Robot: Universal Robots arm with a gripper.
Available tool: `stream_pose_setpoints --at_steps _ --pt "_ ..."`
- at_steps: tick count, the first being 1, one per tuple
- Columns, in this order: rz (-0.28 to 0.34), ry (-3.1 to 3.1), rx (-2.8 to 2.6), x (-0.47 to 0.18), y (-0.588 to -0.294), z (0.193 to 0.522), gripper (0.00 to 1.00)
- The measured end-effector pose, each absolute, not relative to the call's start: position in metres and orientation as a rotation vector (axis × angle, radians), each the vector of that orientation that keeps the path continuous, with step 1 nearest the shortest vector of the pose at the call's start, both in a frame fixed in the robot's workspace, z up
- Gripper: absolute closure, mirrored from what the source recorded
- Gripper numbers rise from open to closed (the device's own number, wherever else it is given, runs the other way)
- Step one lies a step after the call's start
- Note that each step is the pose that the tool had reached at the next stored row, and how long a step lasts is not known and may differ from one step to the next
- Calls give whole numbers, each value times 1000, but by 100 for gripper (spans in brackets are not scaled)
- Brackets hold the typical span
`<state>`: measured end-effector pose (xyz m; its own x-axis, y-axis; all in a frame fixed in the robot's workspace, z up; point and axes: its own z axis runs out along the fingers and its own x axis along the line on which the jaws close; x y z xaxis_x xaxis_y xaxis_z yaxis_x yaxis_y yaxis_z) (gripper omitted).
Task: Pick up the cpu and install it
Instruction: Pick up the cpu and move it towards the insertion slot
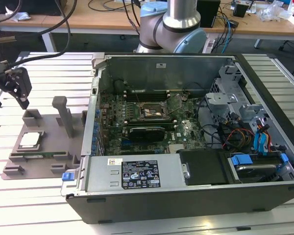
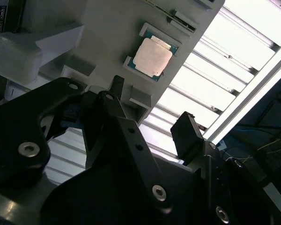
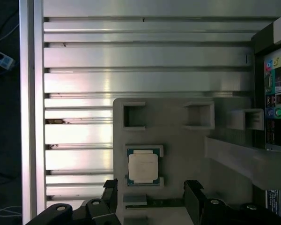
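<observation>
The cpu [image 1: 30,140], a small square chip with a silver top and a thin green border, lies flat in a recess of the grey holder tray [image 1: 51,147] on the exterior view's left. Both wrist views look down on the cpu [image 2: 152,57] [image 3: 143,167] in its recess. My gripper [image 1: 10,102] hangs above and beside the tray's outer end, apart from the chip. It is open [image 3: 152,199], with nothing between its black fingers [image 2: 187,136]. The motherboard's dark socket frame [image 1: 149,113] sits inside the opened computer case.
The computer case [image 1: 186,186] lies open on the slatted aluminium table [image 1: 39,210], just beside the tray. Upright grey posts [image 1: 64,113] rise from the tray. Cables and drive bays [image 1: 255,142] crowd the case's far end. The arm's base [image 1: 174,24] stands behind the case.
</observation>
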<state>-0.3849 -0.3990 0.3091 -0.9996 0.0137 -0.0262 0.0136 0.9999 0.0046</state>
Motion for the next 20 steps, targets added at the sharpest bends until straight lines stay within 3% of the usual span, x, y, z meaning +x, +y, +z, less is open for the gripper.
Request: stream_pose_setpoints --at_steps 20 --pt "7 3115 21 -385 -399 294 32"
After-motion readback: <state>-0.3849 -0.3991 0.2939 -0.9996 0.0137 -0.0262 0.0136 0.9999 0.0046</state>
